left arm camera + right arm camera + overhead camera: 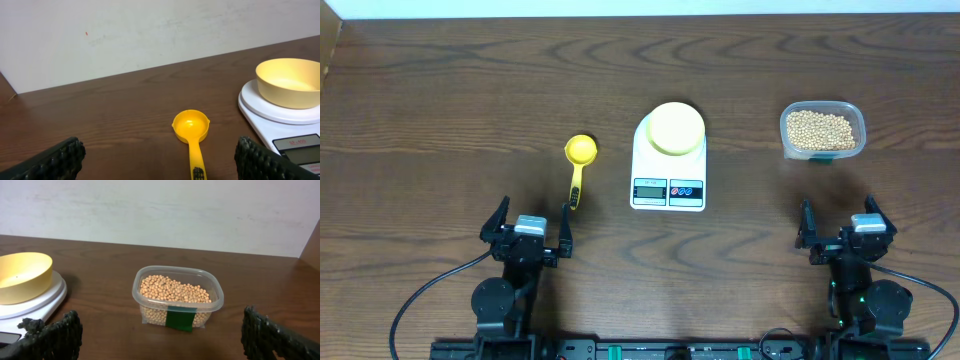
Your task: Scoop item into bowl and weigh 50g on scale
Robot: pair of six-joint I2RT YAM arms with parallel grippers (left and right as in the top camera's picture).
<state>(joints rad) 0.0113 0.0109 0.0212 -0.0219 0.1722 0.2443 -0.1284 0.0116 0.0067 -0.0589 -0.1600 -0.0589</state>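
Counted on the worktop (pixel 420 80): one scale (pixel 668 188), one bowl (pixel 675 128), one scoop (pixel 579 158), one container (pixel 861 130). Beans (pixel 820 130) are too many to be counted. Two arms are noted: left end effector (pixel 532 220), right end effector (pixel 840 222).

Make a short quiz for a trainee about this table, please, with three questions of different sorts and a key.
1. True or false: the bowl stands on the scale.
2. Which is nearer the yellow scoop: the left gripper or the right gripper?
3. Where are the beans? A: in the bowl. B: in the clear container. C: in the yellow scoop.
Key: 1 true; 2 the left gripper; 3 B.
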